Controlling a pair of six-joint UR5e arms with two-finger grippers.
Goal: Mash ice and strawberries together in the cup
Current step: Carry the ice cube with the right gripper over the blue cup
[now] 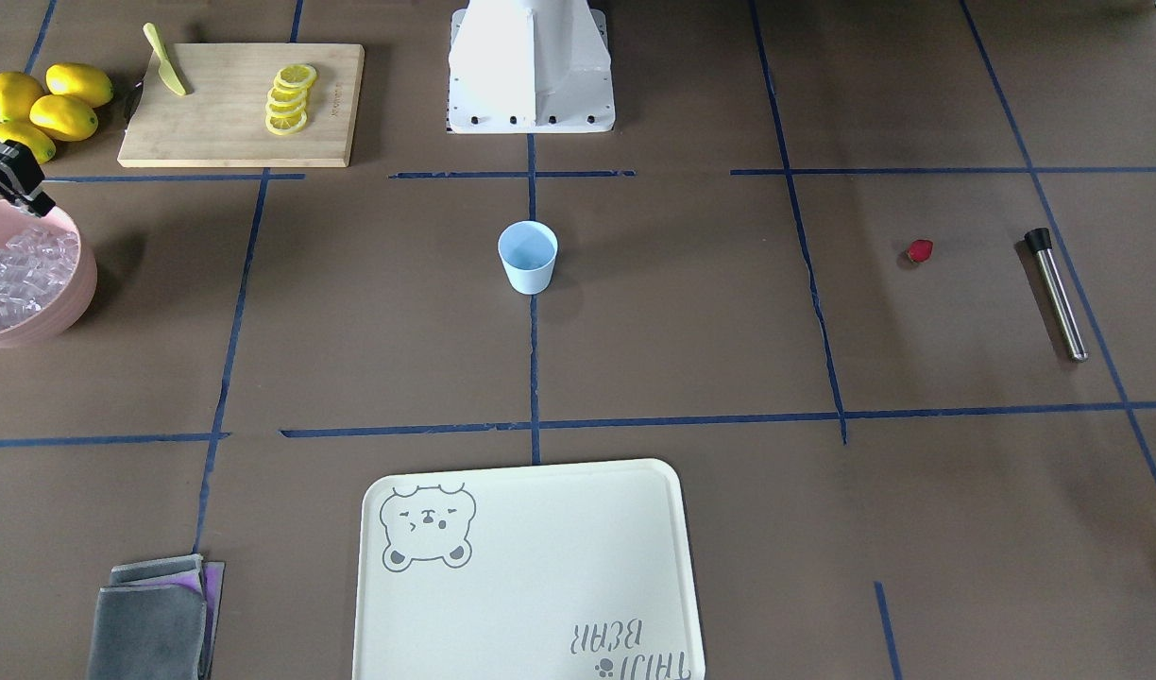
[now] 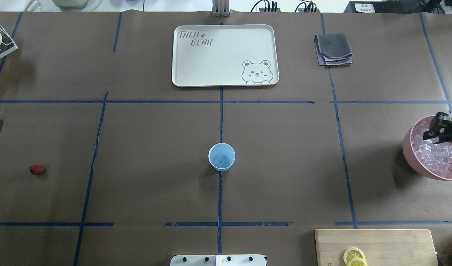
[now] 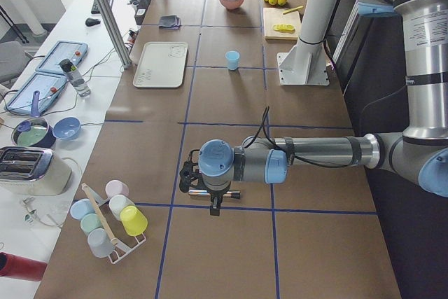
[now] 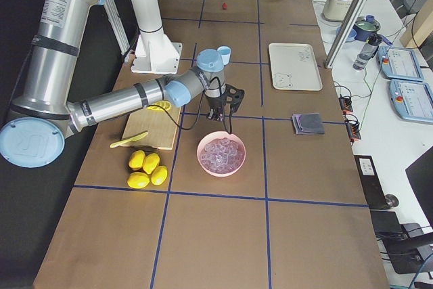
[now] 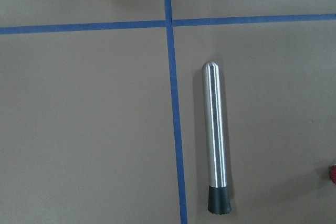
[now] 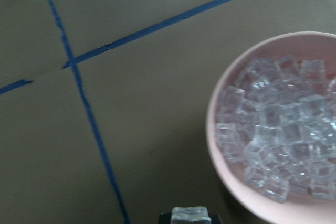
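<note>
The pale-blue cup [image 1: 528,257] stands upright mid-table, and one ice cube [image 2: 221,160] lies inside it. My right gripper [image 2: 433,129] hangs over the near rim of the pink bowl [image 1: 63,312], which is full of ice [image 6: 283,140]. It is shut on a single ice cube [image 6: 191,215]. The strawberry piece [image 2: 36,169] lies on the paper far to my left. My left gripper [image 3: 210,197] hovers over the steel muddler [image 5: 215,140]. It shows only in the exterior left view, and it is open.
A cream bear tray [image 2: 196,74] lies beyond the cup, with a folded grey cloth [image 2: 334,49] to its right. A cutting board [image 1: 191,132] holds lemon slices [image 1: 289,99] and a green knife [image 1: 165,61]. Whole lemons [image 1: 49,109] sit beside the board.
</note>
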